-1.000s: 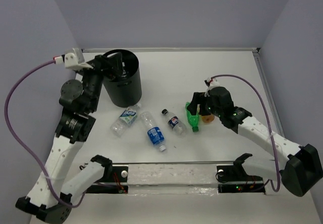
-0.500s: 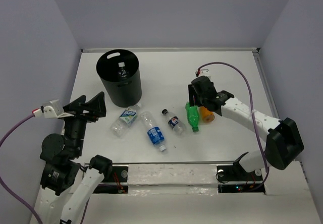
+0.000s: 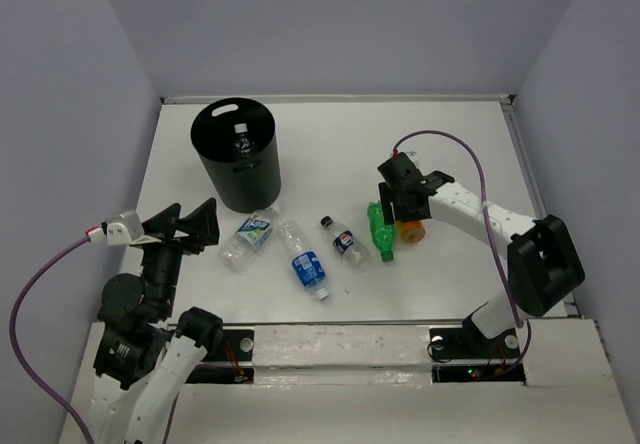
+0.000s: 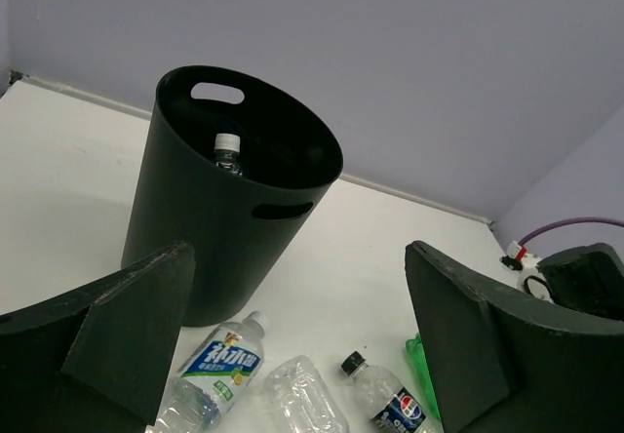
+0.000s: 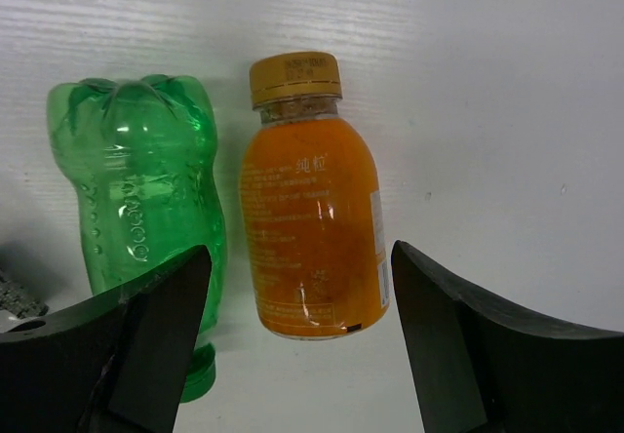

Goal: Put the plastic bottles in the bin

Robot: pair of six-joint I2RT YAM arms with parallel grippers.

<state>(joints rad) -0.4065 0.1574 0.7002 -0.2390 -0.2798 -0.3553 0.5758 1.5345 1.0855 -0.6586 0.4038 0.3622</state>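
Right gripper is seen with jaws spread astride the orange bottle, which lies right of centre, just beside the green bottle. Apparently full, stiff and slick, it is best pinched mid-body. Left gripper is spread wide, empty, near the bin.

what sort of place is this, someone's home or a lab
Probably a robot lab test cell, not a home: a white table boxed in by plain lavender walls, two robot arms mounted at its near edge, and only staged items, plastic bottles and a black bin.
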